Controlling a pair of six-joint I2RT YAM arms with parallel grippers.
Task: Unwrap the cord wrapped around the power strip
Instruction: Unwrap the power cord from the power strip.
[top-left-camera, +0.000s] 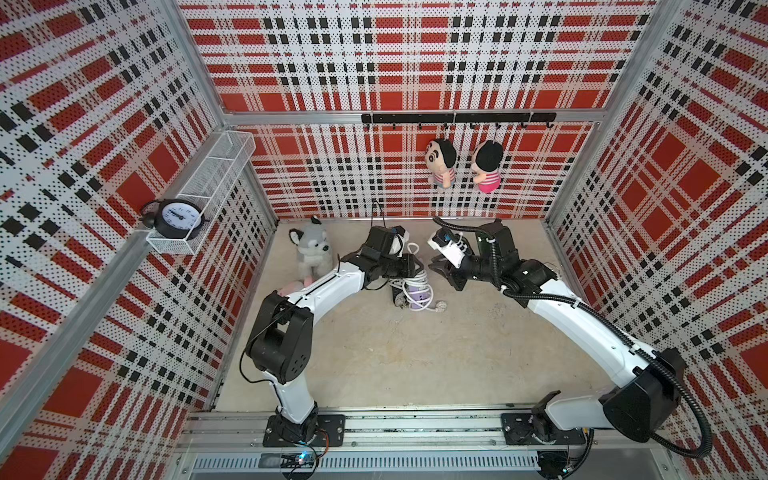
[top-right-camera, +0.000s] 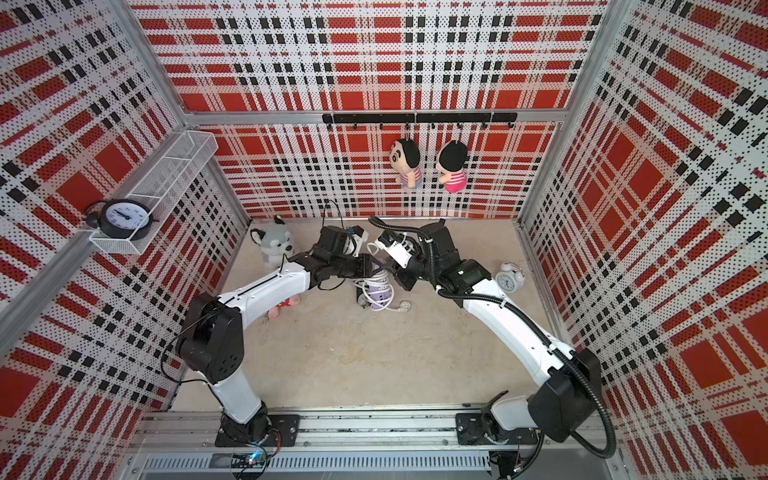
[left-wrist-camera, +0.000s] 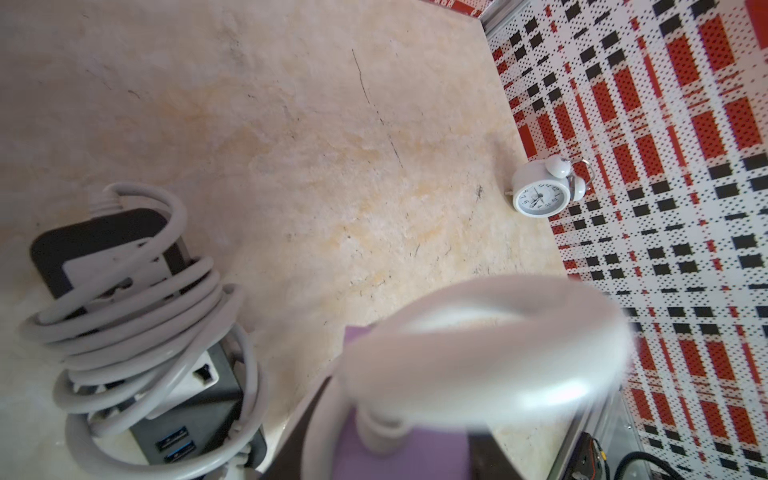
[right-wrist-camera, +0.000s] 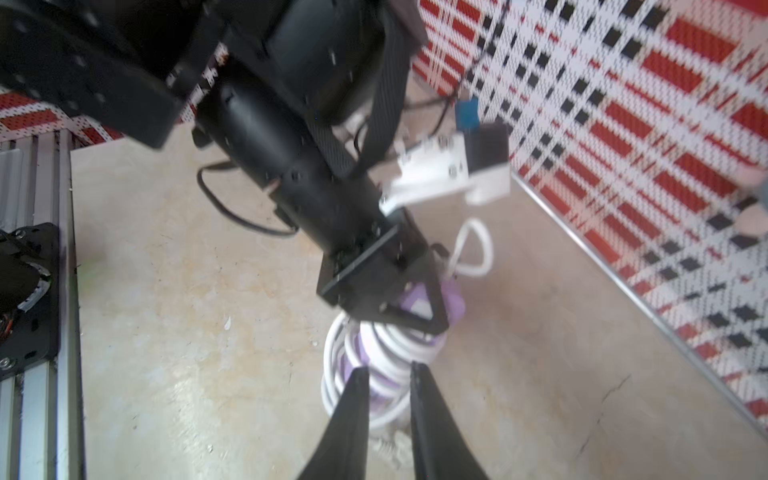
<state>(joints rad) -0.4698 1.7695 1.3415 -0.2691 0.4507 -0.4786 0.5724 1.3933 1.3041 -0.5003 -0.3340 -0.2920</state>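
A purple power strip (top-left-camera: 419, 293) (top-right-camera: 380, 296) stands on end on the floor near the middle, with a white cord (right-wrist-camera: 390, 345) coiled round it. The cord's plug (top-left-camera: 440, 306) lies on the floor beside it. My left gripper (top-left-camera: 409, 266) (right-wrist-camera: 411, 307) is shut on the strip's upper end (left-wrist-camera: 436, 457). A blurred loop of cord (left-wrist-camera: 478, 353) hangs close in front of the left wrist camera. My right gripper (right-wrist-camera: 386, 372) (top-left-camera: 438, 266) hovers just right of the coil, its jaws a little apart with nothing between them.
A black power strip (left-wrist-camera: 83, 241) wrapped in its own grey cord (left-wrist-camera: 137, 316) lies against the purple one. A husky plush (top-left-camera: 311, 249) sits back left and a white alarm clock (top-right-camera: 510, 277) back right. Two dolls (top-left-camera: 441, 162) hang on the back wall.
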